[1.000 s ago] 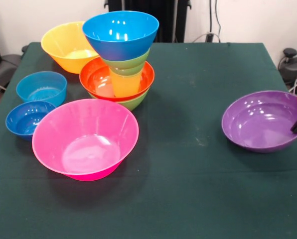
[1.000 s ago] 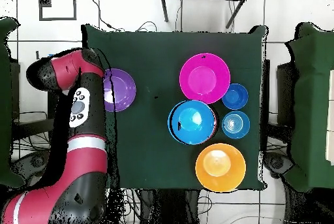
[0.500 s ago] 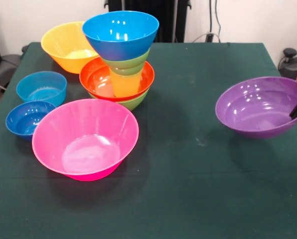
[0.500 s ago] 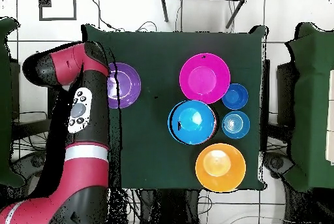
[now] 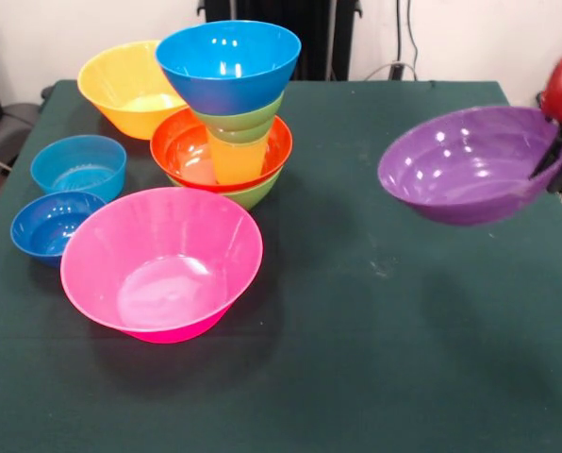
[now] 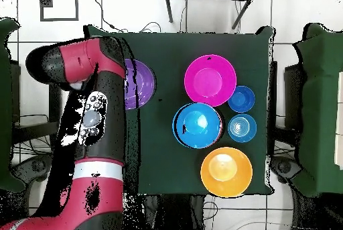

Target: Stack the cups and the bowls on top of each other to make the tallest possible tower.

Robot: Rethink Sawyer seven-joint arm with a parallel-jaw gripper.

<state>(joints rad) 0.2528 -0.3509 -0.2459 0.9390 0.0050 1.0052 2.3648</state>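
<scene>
The purple bowl is now clear of the table, hanging tilted in the air at the right of the front view with its shadow lying apart on the cloth beneath it; half a second ago it sat lower and further right, and a second ago it rested on the cloth near the right edge. The gripper pinches the bowl's right rim, its dark fingers closed onto the wall, and the red arm has swung inward, covering part of the bowl from above. So the lift is still under way and the carry towards the tower appears to be starting. The tower stands at the far left-centre: a green bowl at the base, a red-orange bowl in it, the yellow cup upright inside that, a small green bowl on the cup and a wide blue bowl on top. The large pink bowl sits near and left of the tower, the orange bowl far left, and two smaller blue bowls at the left edge, all untouched. The purple bowl likely goes on the blue one; because it is held by one rim and tilted, it will probably need levelling over the stack, which looks top-heavy and easy to knock.
</scene>
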